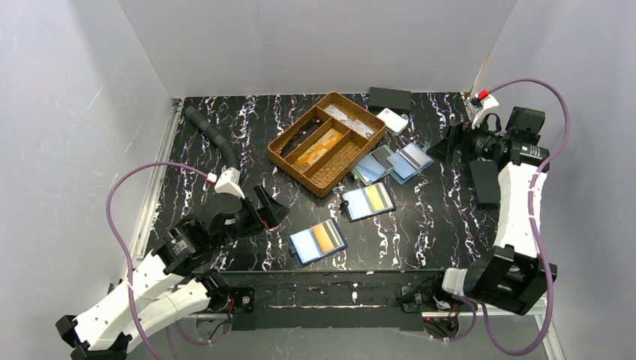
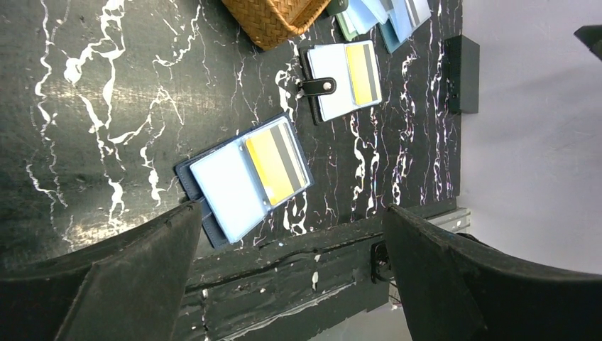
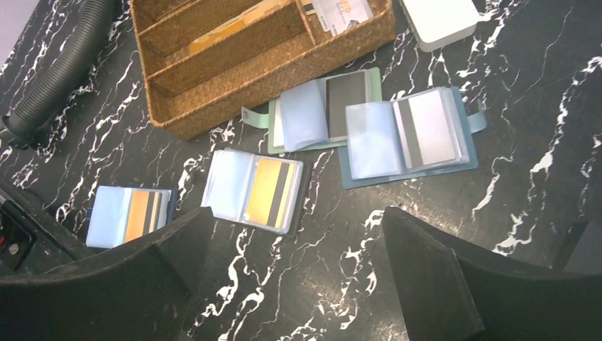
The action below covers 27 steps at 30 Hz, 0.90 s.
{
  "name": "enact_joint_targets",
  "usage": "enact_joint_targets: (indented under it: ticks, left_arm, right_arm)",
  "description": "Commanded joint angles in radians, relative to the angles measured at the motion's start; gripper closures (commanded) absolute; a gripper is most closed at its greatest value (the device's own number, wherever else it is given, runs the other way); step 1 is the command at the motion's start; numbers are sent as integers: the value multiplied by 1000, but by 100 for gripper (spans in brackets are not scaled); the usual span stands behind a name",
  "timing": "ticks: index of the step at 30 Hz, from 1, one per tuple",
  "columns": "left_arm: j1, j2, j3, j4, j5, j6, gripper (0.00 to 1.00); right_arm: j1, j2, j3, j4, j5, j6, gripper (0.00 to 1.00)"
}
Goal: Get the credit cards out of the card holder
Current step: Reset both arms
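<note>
Yellow-orange credit cards (image 1: 325, 236), probably light, stiff and slick, sit sleeved in open blue card holders (image 1: 303, 244) on the surface (image 1: 450, 225), best pinched by an exposed edge, while the left end effector (image 1: 264, 208) and right end effector (image 1: 441, 144) hang wide open, empty.

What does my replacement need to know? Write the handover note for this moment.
Left claw: open, empty, facing the near holder.
Right claw: open, empty, above the table by the far holders.
Yellow-orange cards: one sleeved in the near holder, one in the middle holder. The green holder and far blue holder, beside the wicker tray, show grey cards.
Done: all four holders lie open; no card lies loose on the table.
Left: pull out every card.
</note>
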Motion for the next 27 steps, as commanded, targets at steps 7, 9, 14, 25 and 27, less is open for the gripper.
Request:
enact_joint_targets:
  ticks: [7,9,14,25,27]
  left_arm:
    - [5,31,162,-221,-91,41,2]
    - [4,33,174,-233,-85,45,2]
    - [4,35,202,-302,-107,-5,2]
    - [5,155,266,-504,-192,-191,2]
    - [5,140,257,-503,-203,-205,2]
  right_arm:
    - [-12,-88,-73,-100,111,-1,2]
    - [-12,-80,-75,-124,129,-6,2]
    - [-12,-81,-95,-130,141,6,2]
    - [-12,-308,-292,109,126,138,1]
    - [-12,-360,-318,126,148,161,2]
